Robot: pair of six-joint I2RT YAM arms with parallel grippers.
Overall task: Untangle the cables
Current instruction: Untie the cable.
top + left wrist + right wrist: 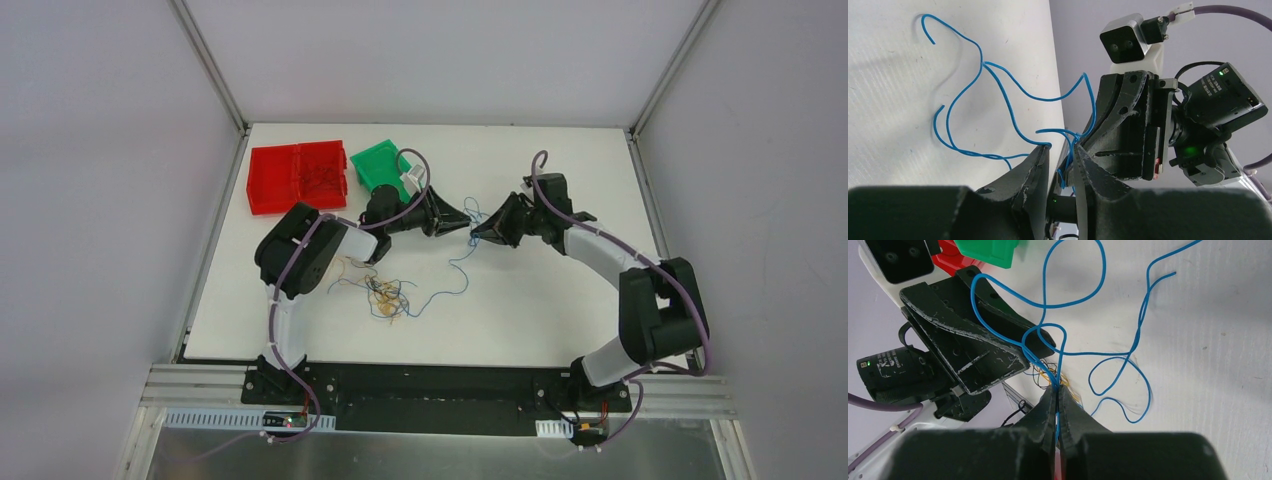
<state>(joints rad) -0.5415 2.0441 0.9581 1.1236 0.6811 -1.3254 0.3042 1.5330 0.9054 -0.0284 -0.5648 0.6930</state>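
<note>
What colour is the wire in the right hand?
Blue. The wire shows best in the right wrist view.

Lab test cell: white table walled by plain panels, aluminium rails.

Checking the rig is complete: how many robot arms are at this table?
2: the left arm comes from the near-left edge, the right arm from the near-right; they meet mid-table at the blue cable. None seems hidden.

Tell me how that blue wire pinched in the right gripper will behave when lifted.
Probably floppy yet slightly springy: the blue wire leaves the shut right gripper in loose loops that hold their curve. Likely very light, being so thin. It could slip, since the grip is only at the very tip.
</note>
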